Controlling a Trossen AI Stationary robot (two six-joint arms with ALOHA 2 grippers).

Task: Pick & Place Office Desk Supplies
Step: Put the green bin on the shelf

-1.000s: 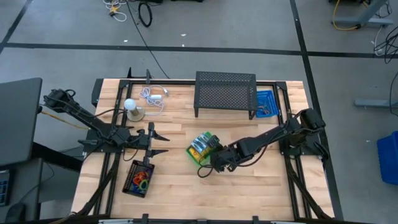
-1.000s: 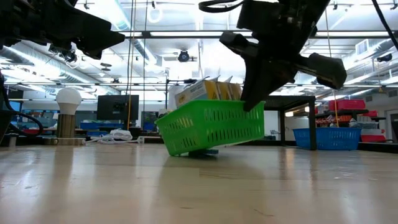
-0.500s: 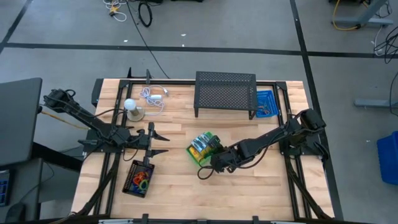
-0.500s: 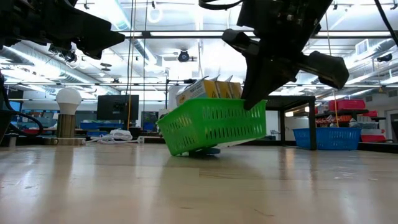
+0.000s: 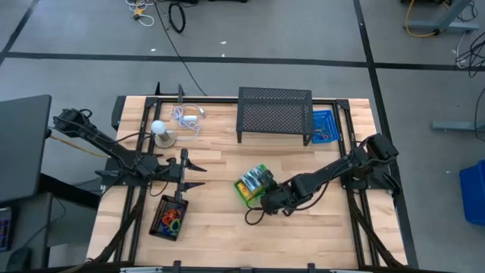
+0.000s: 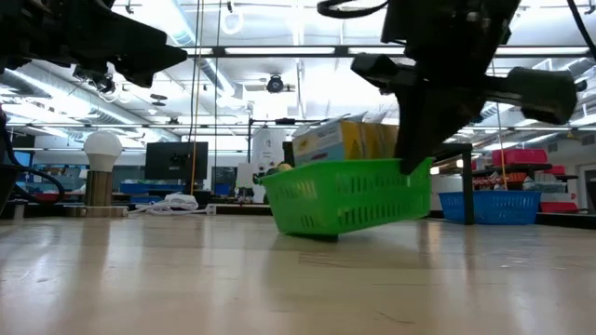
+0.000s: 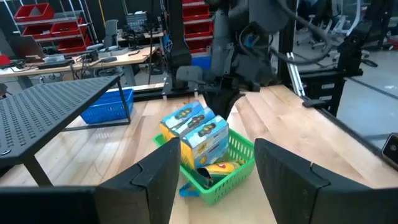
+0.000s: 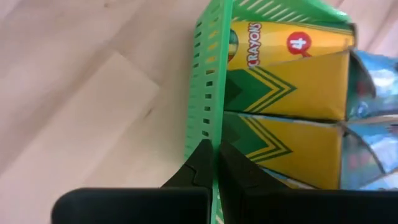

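Observation:
A small green basket (image 5: 252,185) stands near the table's middle with yellow crayon boxes (image 8: 292,87) upright inside it. My right gripper (image 5: 266,199) is shut on the basket's near right wall. In the low view the basket (image 6: 349,197) tilts a little, its side away from the gripper on the table. Small coloured loops lie in a black tray (image 5: 168,218) at the near left. Above that tray, my left gripper (image 5: 187,168) stays open and level, holding nothing; its wrist view looks at the basket (image 7: 214,163). My right gripper pinches the basket's thin slotted wall at its rim (image 8: 208,124), one finger inside the basket and one outside. The fingers slant down from above, coming from the table's right. The gripper's side of the basket is raised slightly; the opposite bottom edge (image 6: 312,233) rests on the table.
A black mesh shelf (image 5: 274,114) stands at the far middle, with a blue basket (image 5: 324,127) beside it at the far right. A white ball on a stand (image 5: 159,130) and a white coiled cable (image 5: 186,117) sit at the far left. Bare wood lies along the near edge.
My right gripper has moved toward the table's right edge, staying shut on the basket's wall. The basket has slid along with it and now sits less tilted than before.

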